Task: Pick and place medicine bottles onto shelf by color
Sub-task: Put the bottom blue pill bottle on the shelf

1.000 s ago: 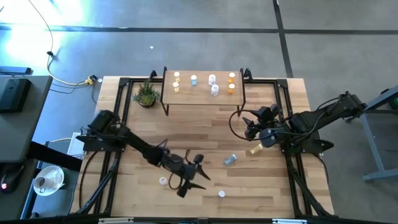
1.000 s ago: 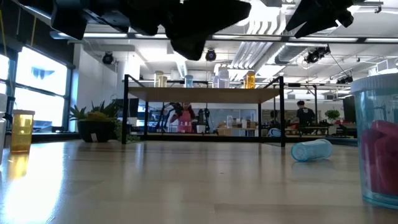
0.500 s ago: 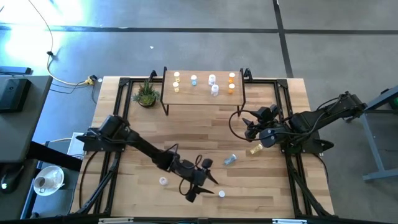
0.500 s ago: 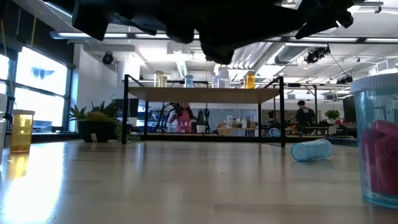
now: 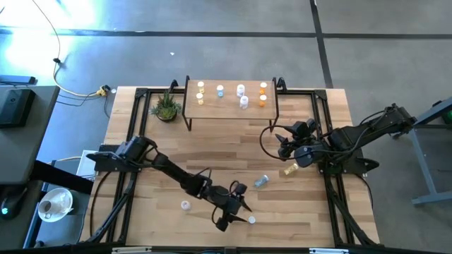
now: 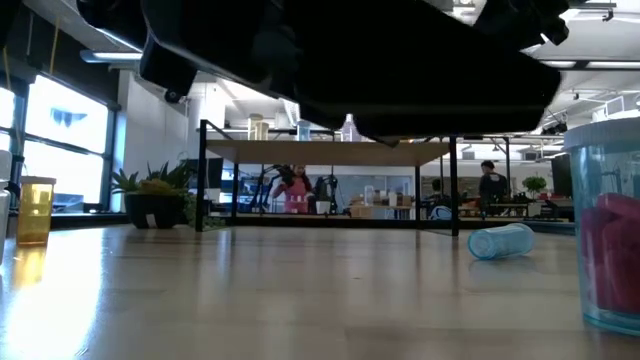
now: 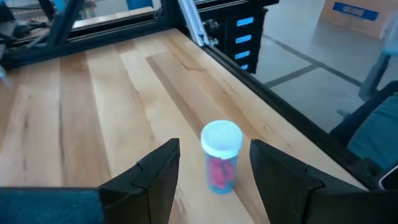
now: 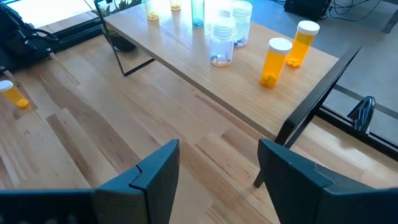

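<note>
Though tiny, white-capped blue bottle [image 7: 220, 157]

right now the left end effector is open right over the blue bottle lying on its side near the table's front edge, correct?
Not quite: the blue bottle in front of the open left end effector stands upright, white cap up, as the left wrist view shows. The rest holds.

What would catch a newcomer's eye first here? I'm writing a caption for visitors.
The left gripper, fingers open, reaches toward the table's near edge with a blue bottle standing upright just ahead of its fingertips. At the far edge, the shelf already carries yellow, blue, pale and orange bottles. The right gripper waits at the right side, open.
</note>
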{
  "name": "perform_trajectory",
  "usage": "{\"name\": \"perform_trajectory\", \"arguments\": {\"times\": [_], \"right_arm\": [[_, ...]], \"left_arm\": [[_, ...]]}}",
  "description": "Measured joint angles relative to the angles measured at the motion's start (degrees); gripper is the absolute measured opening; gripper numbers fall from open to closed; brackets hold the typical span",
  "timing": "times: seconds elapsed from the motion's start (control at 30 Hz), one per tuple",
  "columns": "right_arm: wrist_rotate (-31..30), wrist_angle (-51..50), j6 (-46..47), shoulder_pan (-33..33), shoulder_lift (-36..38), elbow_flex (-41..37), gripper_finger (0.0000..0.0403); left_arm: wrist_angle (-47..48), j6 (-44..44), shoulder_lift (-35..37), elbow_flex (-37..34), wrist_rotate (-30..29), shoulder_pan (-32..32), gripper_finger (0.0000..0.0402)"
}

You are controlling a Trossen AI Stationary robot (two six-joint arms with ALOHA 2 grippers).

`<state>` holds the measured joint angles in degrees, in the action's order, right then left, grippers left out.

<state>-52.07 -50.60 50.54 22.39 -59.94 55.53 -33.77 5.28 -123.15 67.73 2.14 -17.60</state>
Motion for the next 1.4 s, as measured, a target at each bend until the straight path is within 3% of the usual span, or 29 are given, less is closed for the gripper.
{"name": "perform_trajectory", "arguments": {"times": [1.4], "right_arm": [[0.0, -0.6, 0.0, 0.0, 0.0, 0.0, 0.0209]], "left_arm": [[-2.7, -2.7, -3.6, 3.1, 2.7, 0.7, 0.0186]]}}
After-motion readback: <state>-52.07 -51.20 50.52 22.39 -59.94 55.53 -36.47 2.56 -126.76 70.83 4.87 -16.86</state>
